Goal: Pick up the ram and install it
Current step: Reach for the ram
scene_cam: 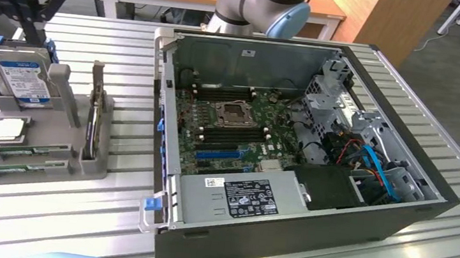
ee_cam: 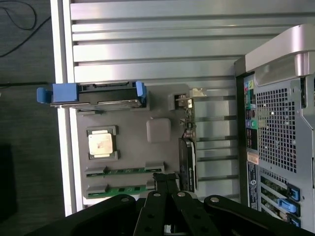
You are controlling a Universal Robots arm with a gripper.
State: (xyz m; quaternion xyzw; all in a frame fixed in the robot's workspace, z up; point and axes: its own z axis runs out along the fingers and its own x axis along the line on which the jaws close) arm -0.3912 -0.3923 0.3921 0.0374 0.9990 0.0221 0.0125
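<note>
Two ram sticks lie in slots at the near end of the grey holder tray point(scene_cam: 65, 150): one ram stick point(scene_cam: 24, 152) point(ee_cam: 125, 171) and a second point(scene_cam: 12, 171) point(ee_cam: 123, 189) beside it. Both are thin green boards. My black gripper point(scene_cam: 39, 38) point(ee_cam: 165, 178) hangs above the tray, near the hard drive end in the exterior view. Its fingers are pressed together and hold nothing. The open computer case point(scene_cam: 297, 142) with its motherboard point(scene_cam: 230, 122) lies at the exterior view's right.
The tray also carries a blue-labelled hard drive point(scene_cam: 23, 75) point(ee_cam: 93, 93), a square silver processor point(scene_cam: 9, 129) point(ee_cam: 102, 144) and an upright card point(scene_cam: 95, 111) point(ee_cam: 189, 147). The case's rear panel point(ee_cam: 278, 137) is near the tray. All rests on a ribbed metal table point(scene_cam: 136, 48).
</note>
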